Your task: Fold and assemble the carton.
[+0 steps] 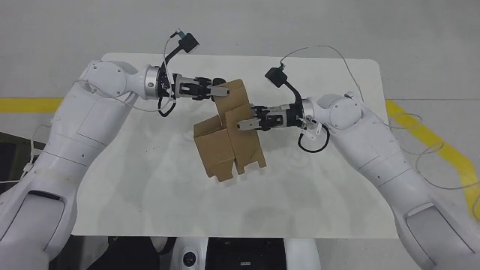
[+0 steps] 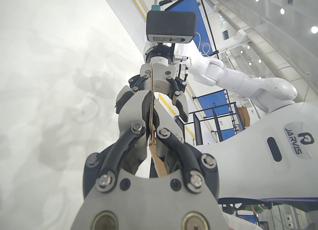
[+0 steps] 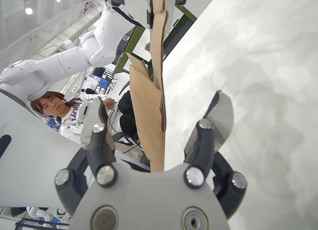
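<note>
A brown cardboard carton [image 1: 227,131], partly unfolded with flaps hanging, is held up over the middle of the white table [image 1: 135,195]. My left gripper [image 1: 223,89] is shut on the carton's upper far edge; in its own view the cardboard edge [image 2: 150,116] is pinched between its fingers. My right gripper [image 1: 246,123] stands open at the carton's right side, its fingers on either side of a cardboard panel [image 3: 151,106] without touching it. The right gripper [image 2: 159,96] also shows beyond the cardboard in the left wrist view, and the left gripper [image 3: 149,19] in the right wrist view.
The white table [image 3: 248,54] has bare room all around the carton. Its far edge runs behind both arms, and a yellow floor line [image 1: 26,105] lies off to the left.
</note>
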`<state>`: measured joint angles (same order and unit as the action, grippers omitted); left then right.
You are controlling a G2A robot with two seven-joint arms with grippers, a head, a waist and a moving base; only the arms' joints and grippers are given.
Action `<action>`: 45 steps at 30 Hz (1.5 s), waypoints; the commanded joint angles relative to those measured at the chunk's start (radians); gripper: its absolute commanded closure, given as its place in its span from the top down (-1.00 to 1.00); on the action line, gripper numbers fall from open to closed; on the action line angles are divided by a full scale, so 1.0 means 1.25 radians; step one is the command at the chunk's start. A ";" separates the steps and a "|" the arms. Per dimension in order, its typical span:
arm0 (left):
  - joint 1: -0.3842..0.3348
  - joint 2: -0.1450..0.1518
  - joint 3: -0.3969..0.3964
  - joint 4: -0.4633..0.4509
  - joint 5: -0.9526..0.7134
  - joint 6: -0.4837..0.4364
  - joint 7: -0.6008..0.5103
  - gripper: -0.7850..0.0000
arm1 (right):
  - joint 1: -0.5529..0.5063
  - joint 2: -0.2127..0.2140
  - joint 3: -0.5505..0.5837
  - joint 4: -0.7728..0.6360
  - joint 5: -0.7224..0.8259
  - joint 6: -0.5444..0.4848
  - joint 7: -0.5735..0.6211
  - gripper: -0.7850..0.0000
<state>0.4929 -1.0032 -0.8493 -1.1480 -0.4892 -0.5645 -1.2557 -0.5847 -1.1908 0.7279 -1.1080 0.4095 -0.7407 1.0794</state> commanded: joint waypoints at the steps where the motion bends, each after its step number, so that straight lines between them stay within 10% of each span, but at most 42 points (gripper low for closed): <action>1: 0.000 0.001 0.001 -0.002 -0.001 0.001 -0.001 -1.00 | 0.000 0.000 0.000 0.000 0.000 0.001 0.001 -1.00; 10: -0.002 0.007 0.004 -0.004 -0.009 0.005 -0.005 -1.00 | -0.003 -0.001 -0.001 -0.003 0.013 0.013 0.013 -1.00; 13: -0.003 0.009 0.006 -0.003 -0.012 0.006 -0.006 -0.01 | -0.005 0.000 -0.001 -0.005 0.021 0.015 0.015 -1.00; 14: -0.002 0.009 0.006 -0.003 -0.015 0.005 -0.005 1.00 | -0.006 0.000 -0.001 -0.006 0.025 0.016 0.016 -1.00; 45: 0.118 0.047 -0.116 0.031 -0.104 -0.030 0.050 1.00 | -0.054 -0.003 0.108 -0.008 0.101 0.196 -0.238 -1.00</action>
<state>0.6317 -0.9443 -0.9942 -1.1002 -0.6108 -0.6083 -1.1908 -0.6520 -1.1938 0.8611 -1.1199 0.5418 -0.4989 0.7900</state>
